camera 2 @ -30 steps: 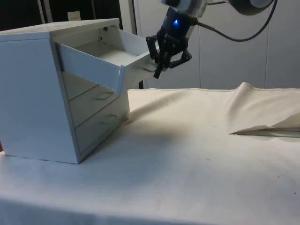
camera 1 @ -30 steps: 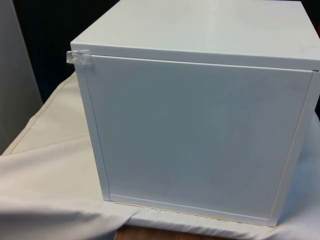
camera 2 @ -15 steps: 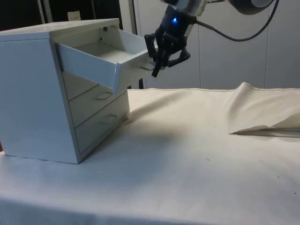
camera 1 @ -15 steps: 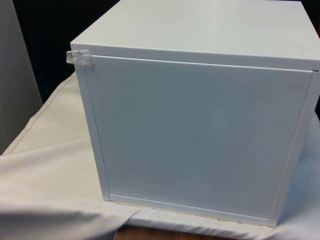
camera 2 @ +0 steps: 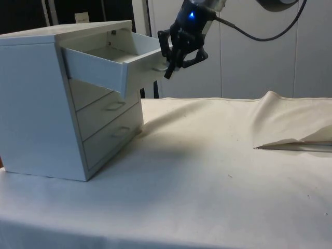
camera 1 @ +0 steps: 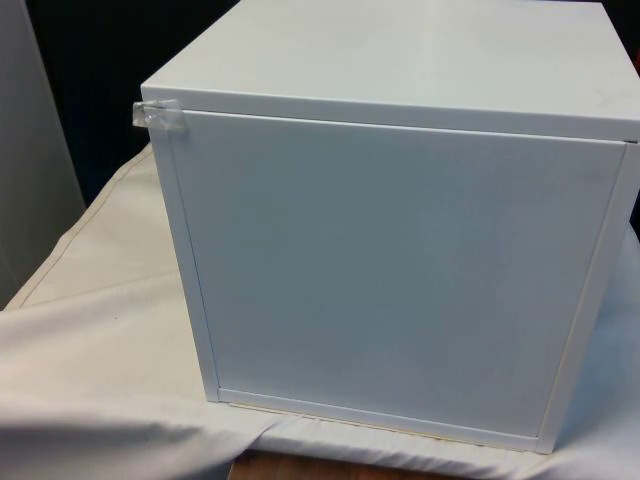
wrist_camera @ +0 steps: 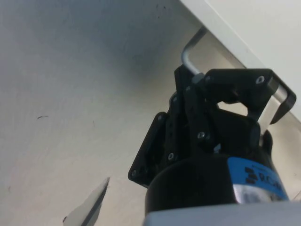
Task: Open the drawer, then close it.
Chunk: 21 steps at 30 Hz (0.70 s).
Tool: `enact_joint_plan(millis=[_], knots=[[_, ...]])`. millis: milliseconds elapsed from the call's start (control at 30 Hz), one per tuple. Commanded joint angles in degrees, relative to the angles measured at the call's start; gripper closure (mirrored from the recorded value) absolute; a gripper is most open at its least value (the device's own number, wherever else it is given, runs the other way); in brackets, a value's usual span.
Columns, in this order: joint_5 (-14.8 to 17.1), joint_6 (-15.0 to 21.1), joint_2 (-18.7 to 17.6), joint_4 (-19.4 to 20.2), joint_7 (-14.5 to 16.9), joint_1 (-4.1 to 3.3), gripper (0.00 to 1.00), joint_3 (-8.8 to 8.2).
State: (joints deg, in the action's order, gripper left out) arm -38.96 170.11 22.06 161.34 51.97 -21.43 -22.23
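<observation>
Step in hand: judged to be the closing half of the task. The top drawer [camera 2: 106, 67] stands well out of the chest of drawers [camera 2: 41, 104], so the opening looks done and the push home is not yet finished.

Gripper state: the gripper [camera 2: 175, 58] sits at the drawer's front. In the wrist view the gripper [wrist_camera: 235, 101] has its black fingers [wrist_camera: 237, 87] around the metal handle [wrist_camera: 188, 54]; the fingers are closed, with the bar between them. Whether they press on the bar or only surround it cannot be told.

Drawer position: top of four, pulled out toward the open table, its front panel tilted slightly. The three lower drawers [camera 2: 106, 122] are shut.

Chest position: at the end of the white cloth [camera 2: 218, 171]; in the front view its plain back panel [camera 1: 400, 270] faces the camera, with a scrap of clear tape [camera 1: 160, 117] on one upper corner.

Drawer relative to gripper: the front panel is just beside the fingers, the handle between them.

Next move calls for: a straight push along the drawer's run into the chest, kept level so that the drawer does not jam, until the front is flush with those below.

Risk: an off-line push could shift the chest on the cloth.
</observation>
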Motion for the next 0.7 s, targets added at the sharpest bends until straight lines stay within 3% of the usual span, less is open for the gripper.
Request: enact_joint_plan(millis=[0,33,67,100,300,333,367,600,633,667], knots=[[-1.7,-0.2,0.1,-1.2,-1.1,2.01,1.00,1.32],[-1.7,-0.3,0.0,-1.4,-1.1,1.95,1.00,1.26],[0.0,-0.1,0.0,-0.2,0.0,0.06,1.00,0.00],[-1.7,-0.4,-0.1,-1.5,-1.1,1.95,1.00,1.26],[-1.4,-2.1,-0.3,-3.0,-1.1,1.49,1.00,1.15],[0.0,-1.7,-0.1,-2.1,-0.1,-0.06,1.00,0.00],[-1.4,-2.3,-0.3,-3.3,-1.2,1.49,1.00,1.15],[-1.5,-3.3,-0.6,-4.7,-1.3,1.38,1.00,1.15],[0.0,-3.0,-0.3,-3.6,-0.1,-0.17,1.00,0.00],[-1.5,-3.4,-0.6,-4.9,-1.3,1.38,1.00,1.15]])
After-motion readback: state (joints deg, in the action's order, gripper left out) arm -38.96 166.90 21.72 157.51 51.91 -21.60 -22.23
